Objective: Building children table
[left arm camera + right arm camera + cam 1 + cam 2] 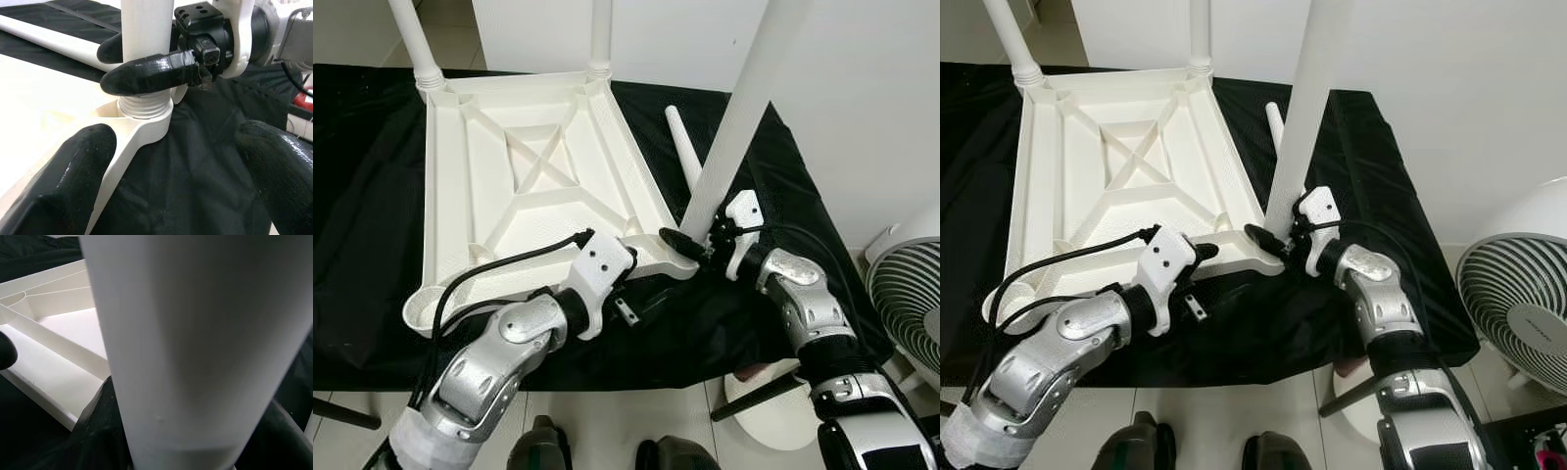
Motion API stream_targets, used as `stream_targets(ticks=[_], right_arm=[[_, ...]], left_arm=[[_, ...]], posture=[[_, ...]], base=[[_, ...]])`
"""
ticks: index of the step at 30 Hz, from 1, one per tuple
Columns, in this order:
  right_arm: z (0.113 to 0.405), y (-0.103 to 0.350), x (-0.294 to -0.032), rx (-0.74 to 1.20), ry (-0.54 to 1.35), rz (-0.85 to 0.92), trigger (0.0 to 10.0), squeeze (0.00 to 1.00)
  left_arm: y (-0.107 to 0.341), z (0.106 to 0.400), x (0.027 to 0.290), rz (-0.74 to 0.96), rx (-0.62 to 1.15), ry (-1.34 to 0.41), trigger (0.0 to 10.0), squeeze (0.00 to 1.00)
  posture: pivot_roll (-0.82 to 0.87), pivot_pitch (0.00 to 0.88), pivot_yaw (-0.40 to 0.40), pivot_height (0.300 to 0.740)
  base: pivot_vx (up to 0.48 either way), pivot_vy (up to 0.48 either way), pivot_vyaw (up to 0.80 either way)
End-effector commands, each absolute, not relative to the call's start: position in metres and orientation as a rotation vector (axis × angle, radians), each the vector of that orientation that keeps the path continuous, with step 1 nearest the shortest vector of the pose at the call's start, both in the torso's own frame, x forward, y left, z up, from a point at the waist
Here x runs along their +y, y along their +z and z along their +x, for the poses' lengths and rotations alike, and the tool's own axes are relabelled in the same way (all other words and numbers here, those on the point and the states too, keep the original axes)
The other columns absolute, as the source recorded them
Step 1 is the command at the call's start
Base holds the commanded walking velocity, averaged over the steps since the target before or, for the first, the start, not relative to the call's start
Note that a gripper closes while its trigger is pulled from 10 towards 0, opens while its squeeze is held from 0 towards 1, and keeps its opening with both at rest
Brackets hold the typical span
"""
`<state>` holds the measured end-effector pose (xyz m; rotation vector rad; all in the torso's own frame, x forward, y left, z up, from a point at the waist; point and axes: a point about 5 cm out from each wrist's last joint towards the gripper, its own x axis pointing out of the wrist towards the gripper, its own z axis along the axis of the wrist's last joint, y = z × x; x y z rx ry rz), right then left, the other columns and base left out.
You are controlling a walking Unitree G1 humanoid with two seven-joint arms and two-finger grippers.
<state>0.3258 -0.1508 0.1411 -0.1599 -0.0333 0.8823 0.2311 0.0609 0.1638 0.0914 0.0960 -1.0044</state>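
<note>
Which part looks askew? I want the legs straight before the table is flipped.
The leg in the right gripper leans at the near-right corner socket, threads still showing, while the two far legs stand upright. A fourth leg lies loose on the black cloth.

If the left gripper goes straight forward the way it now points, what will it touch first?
Most likely the corner socket of the upturned tabletop, where the right gripper clamps the white leg. The left gripper is open and aimed there; depth is hard to judge.
</note>
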Motion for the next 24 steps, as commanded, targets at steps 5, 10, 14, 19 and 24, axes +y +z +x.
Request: stream_targets(ticks=[5, 10, 14, 19, 24], right_arm=[[0.326, 0.137, -0.157, -0.022, 0.842, -0.142, 10.0, 0.00], [0.328, 0.135, -0.157, -0.023, 0.689, -0.100, 10.0, 0.00], [0.330, 0.135, -0.154, -0.032, 0.563, -0.075, 10.0, 0.00], [0.322, 0.132, -0.136, -0.049, 0.317, 0.010, 10.0, 0.00], [0.311, 0.126, -0.125, -0.036, 0.127, 0.043, 10.0, 0.00]], left_arm=[[0.163, 0.231, 0.062, 0.046, 0.135, -1.020, 10.0, 0.00], [0.165, 0.231, 0.063, 0.042, 0.131, -0.995, 10.0, 0.00], [0.166, 0.233, 0.065, 0.056, 0.127, -0.983, 10.0, 0.00], [0.167, 0.232, 0.066, 0.055, 0.121, -0.974, 10.0, 0.00], [0.168, 0.232, 0.065, 0.022, 0.115, -0.961, 10.0, 0.00]], posture=[[-0.01, 0.056, -0.020, 0.740], [0.00, 0.058, -0.025, 0.740], [0.00, 0.059, -0.030, 0.740], [0.00, 0.054, -0.024, 0.740], [0.00, 0.051, -0.024, 0.740]], base=[[0.000, 0.000, 0.00], [0.000, 0.000, 0.00], [0.000, 0.000, 0.00], [0.000, 0.000, 0.00], [0.000, 0.000, 0.00]])
